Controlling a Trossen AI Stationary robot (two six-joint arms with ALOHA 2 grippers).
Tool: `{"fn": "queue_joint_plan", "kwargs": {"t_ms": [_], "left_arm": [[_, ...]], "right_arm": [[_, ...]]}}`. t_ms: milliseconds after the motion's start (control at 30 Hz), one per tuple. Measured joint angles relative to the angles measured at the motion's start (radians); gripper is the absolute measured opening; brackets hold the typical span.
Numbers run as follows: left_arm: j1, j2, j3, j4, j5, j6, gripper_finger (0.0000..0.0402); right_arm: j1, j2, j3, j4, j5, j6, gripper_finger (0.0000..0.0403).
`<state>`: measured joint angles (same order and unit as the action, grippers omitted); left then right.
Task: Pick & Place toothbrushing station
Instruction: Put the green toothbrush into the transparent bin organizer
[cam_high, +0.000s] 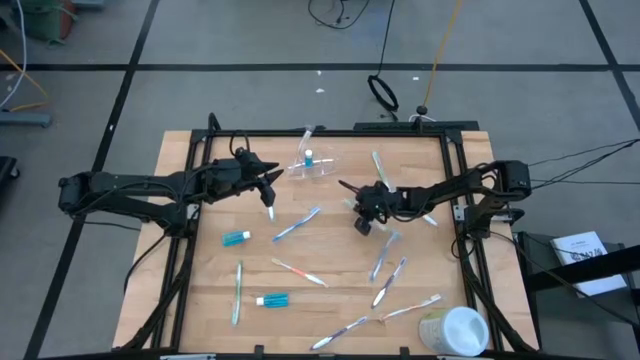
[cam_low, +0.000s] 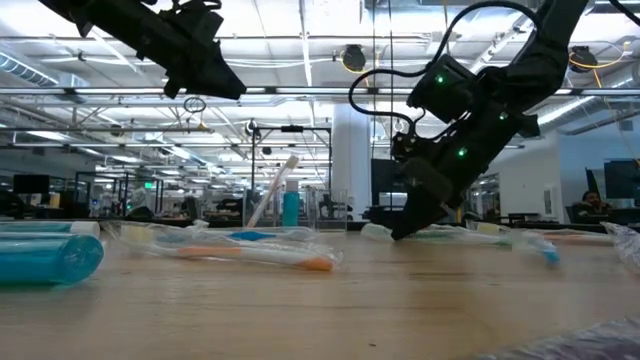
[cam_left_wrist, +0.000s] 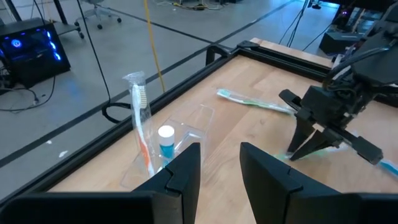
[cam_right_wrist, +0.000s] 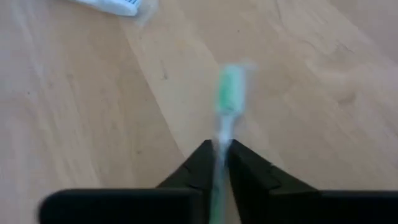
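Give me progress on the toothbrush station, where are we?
Done: the clear cup holds one toothbrush and one toothpaste tube. In hand: right gripper shut on a green-handled toothbrush at mid-table. Left gripper is open beside the cup. Left: two tubes and most brushes lie on the table.

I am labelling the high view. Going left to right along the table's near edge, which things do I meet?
Green toothbrush → toothpaste tube → purple toothbrush → pink toothbrush → white cup.
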<state>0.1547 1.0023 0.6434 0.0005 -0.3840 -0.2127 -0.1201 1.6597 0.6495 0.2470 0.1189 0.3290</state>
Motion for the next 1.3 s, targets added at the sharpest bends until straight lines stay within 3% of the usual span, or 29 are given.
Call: {"fn": "queue_joint_plan", "kwargs": {"t_ms": [167, 467, 567, 900, 1200, 1300], "left_arm": [[0.000, 0.000, 0.000, 0.004, 0.000, 0.000, 0.0120], [0.000, 0.000, 0.000, 0.005, 0.000, 0.024, 0.0120], [0.001, 0.000, 0.000, 0.008, 0.000, 0.025, 0.0120], [0.003, 0.000, 0.000, 0.055, -0.009, 0.061, 0.0120], [0.003, 0.000, 0.000, 0.183, -0.010, 0.087, 0.0120], [0.003, 0.000, 0.000, 0.187, -0.010, 0.087, 0.0120]], "right_arm": [[-0.016, -0.032, -0.005, 0.142, -0.115, -0.031, 0.0014], [-0.118, -0.073, -0.002, 0.810, -0.204, -0.068, 0.0004], [-0.164, -0.071, -0.002, 0.940, -0.248, -0.095, 0.0001], [-0.254, -0.040, 0.110, 0.969, -0.255, -0.317, 0.0000], [-0.332, 0.104, 0.234, 0.969, -0.254, -0.370, 0.0000], [-0.361, 0.171, 0.272, 0.968, -0.257, -0.300, 0.0000]]}}
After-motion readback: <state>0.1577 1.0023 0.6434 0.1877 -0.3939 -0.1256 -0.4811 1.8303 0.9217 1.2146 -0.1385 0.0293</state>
